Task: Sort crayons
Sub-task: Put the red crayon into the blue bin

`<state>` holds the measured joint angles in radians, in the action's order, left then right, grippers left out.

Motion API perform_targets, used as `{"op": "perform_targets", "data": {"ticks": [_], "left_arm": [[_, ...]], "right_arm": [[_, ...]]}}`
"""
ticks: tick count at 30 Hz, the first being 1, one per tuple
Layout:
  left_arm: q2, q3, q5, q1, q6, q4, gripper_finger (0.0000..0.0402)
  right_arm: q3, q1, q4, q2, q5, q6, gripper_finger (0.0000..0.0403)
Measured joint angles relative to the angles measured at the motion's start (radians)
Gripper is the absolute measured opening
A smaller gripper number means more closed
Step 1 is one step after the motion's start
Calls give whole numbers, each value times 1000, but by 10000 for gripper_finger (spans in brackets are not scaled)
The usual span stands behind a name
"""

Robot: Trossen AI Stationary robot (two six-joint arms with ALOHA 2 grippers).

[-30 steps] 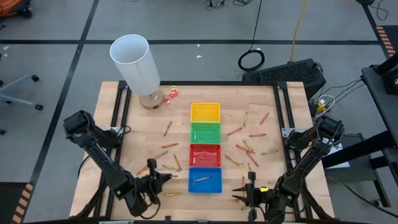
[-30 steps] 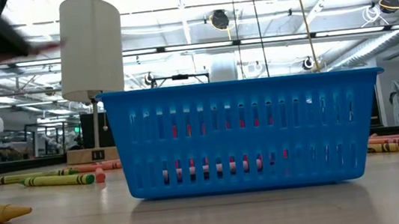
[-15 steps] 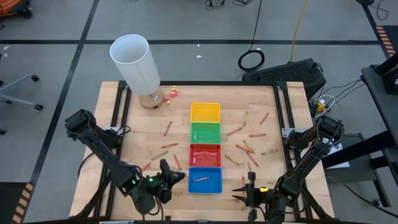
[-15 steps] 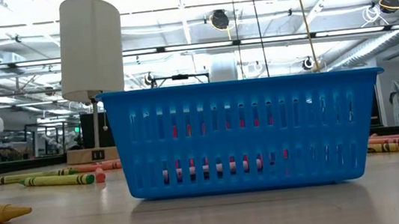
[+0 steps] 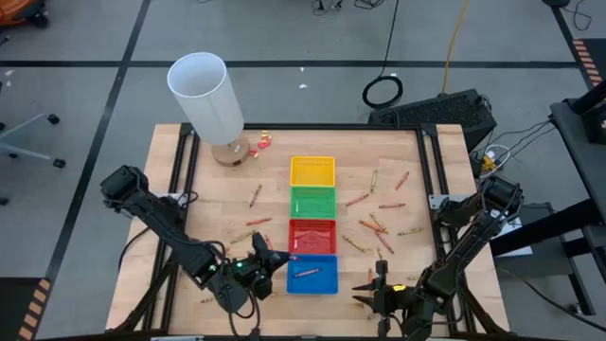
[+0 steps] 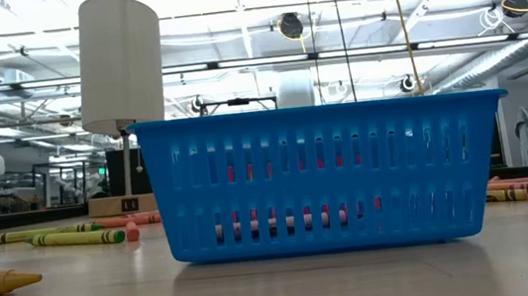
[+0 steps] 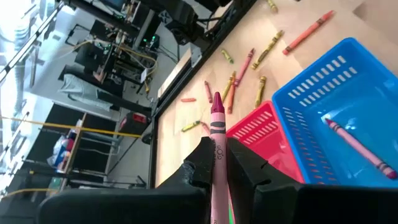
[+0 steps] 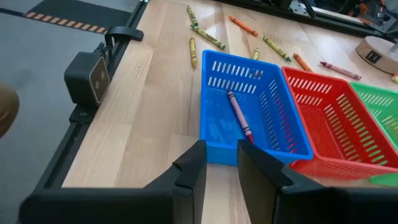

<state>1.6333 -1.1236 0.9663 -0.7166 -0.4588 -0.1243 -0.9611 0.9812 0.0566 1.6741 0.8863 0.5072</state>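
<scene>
Crayon (image 8: pixel 239 116) alone in blue tray (image 8: pixel 216 128); left hand (image 7: pixel 216 163) clamping pink crayon (image 7: pixel 217 143).

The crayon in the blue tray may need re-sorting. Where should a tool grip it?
Probably mid-length on the crayon, from straight above: it lies flat on the blue tray floor, apart from the walls, so fingers can close across its thin width.
</scene>
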Motion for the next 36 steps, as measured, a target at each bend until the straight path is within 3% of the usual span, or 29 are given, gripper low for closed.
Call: {"op": "perform_targets", "data": {"ticks": [23,30,36], "left_arm": [[0,0,-126,10,30,180,28],[0,0,-127,10,363,188,28],[1,0,-127,11,630,195,28]], "right_arm": [[0,-24,0,0,0,55,75],[0,-35,-9,4,2,76,75],[0,-66,-137,71,3,15,75]]}}
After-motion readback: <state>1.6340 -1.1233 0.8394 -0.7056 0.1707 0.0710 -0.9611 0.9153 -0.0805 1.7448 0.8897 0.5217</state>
